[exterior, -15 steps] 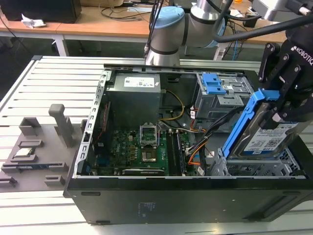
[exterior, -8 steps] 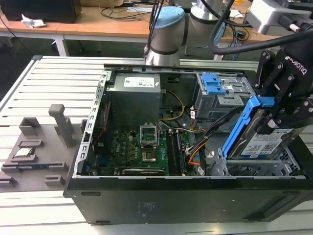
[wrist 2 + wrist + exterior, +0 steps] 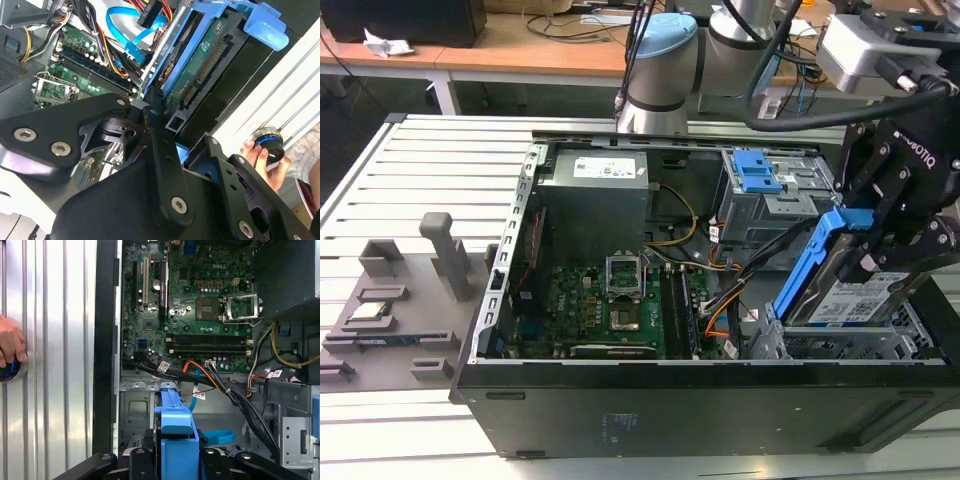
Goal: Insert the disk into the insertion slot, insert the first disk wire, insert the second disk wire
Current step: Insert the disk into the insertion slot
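The disk (image 3: 860, 298), silver with a white label in a bright blue carrier (image 3: 808, 262), hangs tilted with its lower end at the mouth of the insertion slot (image 3: 890, 345). That slot is a perforated silver cage at the case's front corner, on the exterior view's right. My gripper (image 3: 870, 250) is shut on the disk's upper part. The second wrist view shows the disk's green underside (image 3: 200, 55) between black fingers (image 3: 155, 130). The light blue second disk wire (image 3: 218, 436) loops loose beside the carrier (image 3: 175, 427). Orange, red and black strands of the first disk wire (image 3: 201, 372) run over the case floor.
A taller grey cage with a blue latch (image 3: 758, 185) stands behind the slot. The motherboard (image 3: 615, 305) and power supply (image 3: 595, 190) fill the open case. Grey fixtures (image 3: 405, 285) sit on the ribbed table. A person's hand (image 3: 10, 342) rests on a blue-ringed knob (image 3: 267, 141) beside the case.
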Robot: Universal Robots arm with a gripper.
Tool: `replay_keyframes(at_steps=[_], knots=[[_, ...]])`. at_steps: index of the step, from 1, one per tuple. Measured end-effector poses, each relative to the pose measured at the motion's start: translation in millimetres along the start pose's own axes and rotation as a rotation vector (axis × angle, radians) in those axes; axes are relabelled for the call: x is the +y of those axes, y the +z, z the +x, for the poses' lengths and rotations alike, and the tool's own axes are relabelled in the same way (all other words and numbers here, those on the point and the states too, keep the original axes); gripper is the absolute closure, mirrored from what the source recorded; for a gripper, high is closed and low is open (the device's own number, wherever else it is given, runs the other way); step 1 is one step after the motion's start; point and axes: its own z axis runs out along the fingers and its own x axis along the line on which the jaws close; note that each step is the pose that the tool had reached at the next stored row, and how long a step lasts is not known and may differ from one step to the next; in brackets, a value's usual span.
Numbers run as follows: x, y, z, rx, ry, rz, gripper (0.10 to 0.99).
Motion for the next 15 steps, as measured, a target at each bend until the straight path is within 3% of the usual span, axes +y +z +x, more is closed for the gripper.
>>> replay_keyframes(at_steps=[7, 15], knots=[[-0.5, 13.9, 0.0, 0.0000, 0.000, 0.000, 0.722], [-0.6, 14.8, 0.1, 0.0008, 0.000, 0.000, 0.714]])
